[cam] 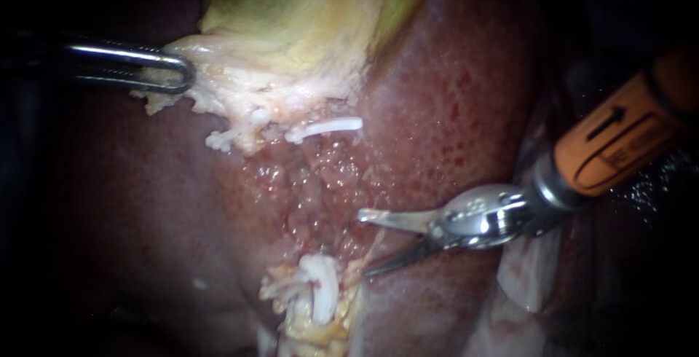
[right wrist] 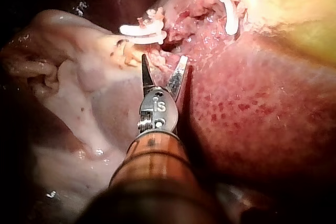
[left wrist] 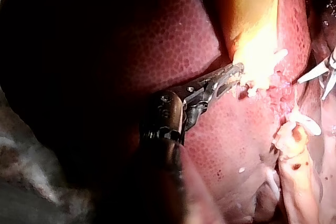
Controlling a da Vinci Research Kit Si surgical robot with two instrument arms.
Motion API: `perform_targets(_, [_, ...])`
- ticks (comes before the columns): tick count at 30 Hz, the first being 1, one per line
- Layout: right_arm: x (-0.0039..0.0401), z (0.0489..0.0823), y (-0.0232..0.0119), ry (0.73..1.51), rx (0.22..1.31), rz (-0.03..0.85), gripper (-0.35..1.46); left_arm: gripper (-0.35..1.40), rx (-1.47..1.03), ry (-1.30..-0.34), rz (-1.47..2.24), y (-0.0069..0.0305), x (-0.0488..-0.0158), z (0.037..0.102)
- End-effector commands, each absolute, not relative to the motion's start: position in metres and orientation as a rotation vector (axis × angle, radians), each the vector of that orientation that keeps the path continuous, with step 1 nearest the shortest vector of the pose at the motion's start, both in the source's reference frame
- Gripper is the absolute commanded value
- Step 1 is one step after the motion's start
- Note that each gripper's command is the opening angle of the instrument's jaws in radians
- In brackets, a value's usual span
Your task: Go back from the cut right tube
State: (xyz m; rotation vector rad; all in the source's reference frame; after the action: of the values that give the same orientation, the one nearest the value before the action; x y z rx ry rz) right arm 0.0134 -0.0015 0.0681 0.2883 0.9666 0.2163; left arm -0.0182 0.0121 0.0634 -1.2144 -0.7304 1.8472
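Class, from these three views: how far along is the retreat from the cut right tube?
Done: the tube looks divided, with one clip on the end by the gallbladder, clips on the lower end, and raw liver between. In hand: the right instrument, jaws open and empty, sits beside that gap; the left instrument grips the gallbladder's edge. Left: drawing the right instrument clear.
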Motion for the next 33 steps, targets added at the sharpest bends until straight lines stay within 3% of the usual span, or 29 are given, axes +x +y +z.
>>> perform_targets(1, [0.0126,0.0676,-0.0008,0.961,0.272,0.214,1.38,-0.35,-1.215,-0.731,1.847,0.0121,-0.0182,0.0633])
perform_targets(7, [0.0084,0.0650,0.0025,0.909,0.205,0.242,1.40,-0.35,-1.215,-0.731,1.847,0.0121,-0.0182,0.0634])
perform_targets(14, [0.0069,0.0647,0.0033,0.850,0.143,0.264,1.43,-0.35,-1.215,-0.725,1.849,0.0117,-0.0186,0.0639])
perform_targets(33, [0.0069,0.0649,0.0033,0.871,0.177,0.243,1.45,-0.35,-1.207,-0.752,1.880,0.0090,-0.0228,0.0690])
